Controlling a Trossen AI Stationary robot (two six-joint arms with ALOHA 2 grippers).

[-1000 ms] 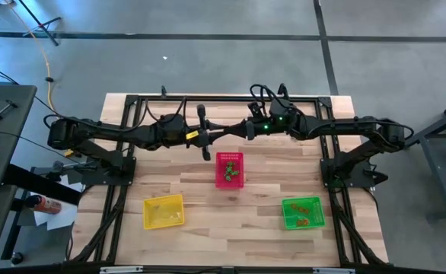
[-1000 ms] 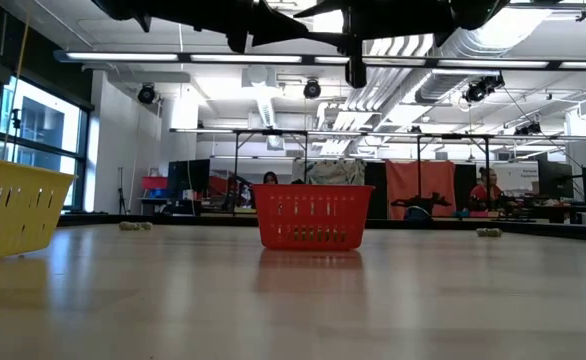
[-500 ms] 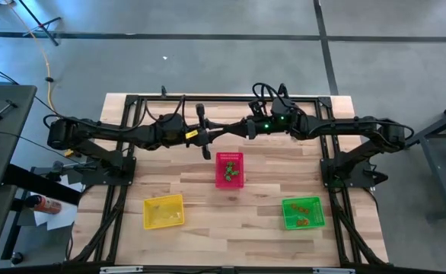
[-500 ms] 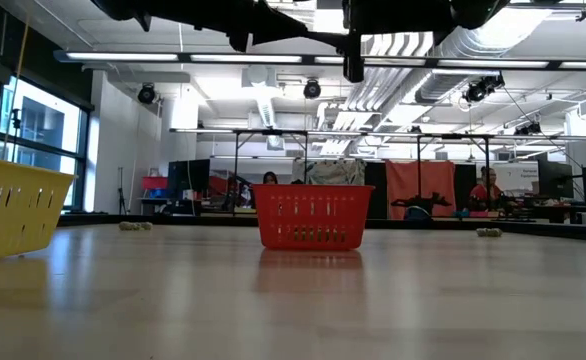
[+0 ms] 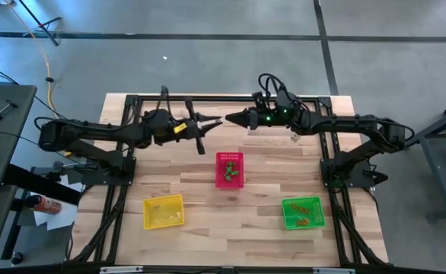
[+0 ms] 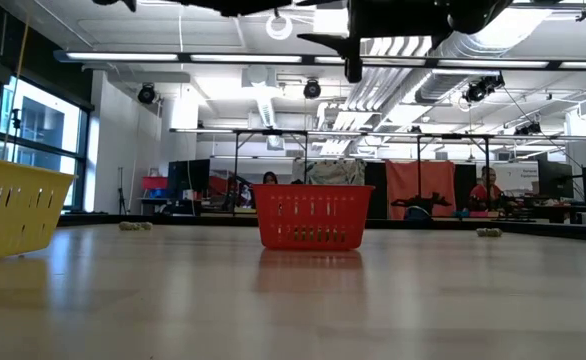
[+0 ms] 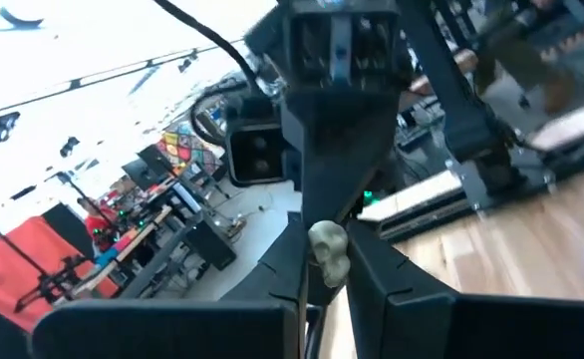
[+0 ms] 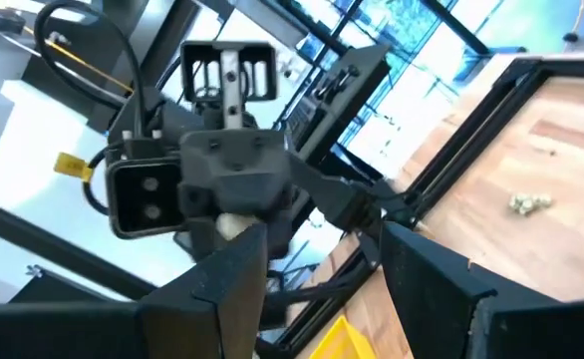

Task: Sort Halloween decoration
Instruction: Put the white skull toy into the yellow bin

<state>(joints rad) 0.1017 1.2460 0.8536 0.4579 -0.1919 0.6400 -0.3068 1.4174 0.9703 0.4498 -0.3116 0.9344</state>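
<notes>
My left gripper [image 5: 217,120] and my right gripper [image 5: 229,119] meet tip to tip high above the table's far middle. My left gripper is shut on a small yellowish trinket [image 7: 328,251]. My right gripper is open; its fingers [image 8: 234,267] stand right by the trinket [image 8: 234,225], and I cannot tell whether they touch it. Below stand a red basket [image 5: 230,169] with green trinkets, a yellow basket [image 5: 164,211] and a green basket [image 5: 303,212] with orange trinkets. More trinkets [image 8: 529,202] lie on the table's far part. My left gripper pinches the yellowish trinket [image 7: 328,261] between its two fingertips. The fingers lie about level and point toward the table's right. The trinket is lifted clear, high above the table.
The black frame rails [image 5: 208,99] run along the table's far edge and down both sides. Loose trinkets lie far back on the wood in the low view, on the left [image 6: 135,226] and on the right [image 6: 488,232]. Bare wood lies between the three baskets.
Both grippers have gone toward the table's far edge, the left one also a little to the left. My left arm has drawn back toward the left and my right arm has gone toward the far edge. They now meet tip to tip instead of overlapping.
</notes>
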